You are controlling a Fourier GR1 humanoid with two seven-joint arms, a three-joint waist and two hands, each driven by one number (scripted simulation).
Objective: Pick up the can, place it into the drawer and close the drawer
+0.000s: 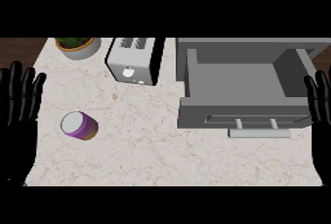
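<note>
I see my left hand (19,103) at nine o'clock and right hand (318,99) at three, fingers straight, touching nothing; can (79,125) lies apart.

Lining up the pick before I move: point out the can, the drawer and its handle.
can (78,124): head view, on its pale top face.
drawer (241,80): head view, on the bare floor inside.
handle (259,133): head view, on the middle of the bar.

Left hand (18,105): uniformly black, with long, slender fingers (27,89) showing narrow glossy highlights along their length. Right hand (318,98): identical black finish, with the same slim, rounded fingers partly visible at the frame edge. No markings, cables, or screws can be made out.
</note>
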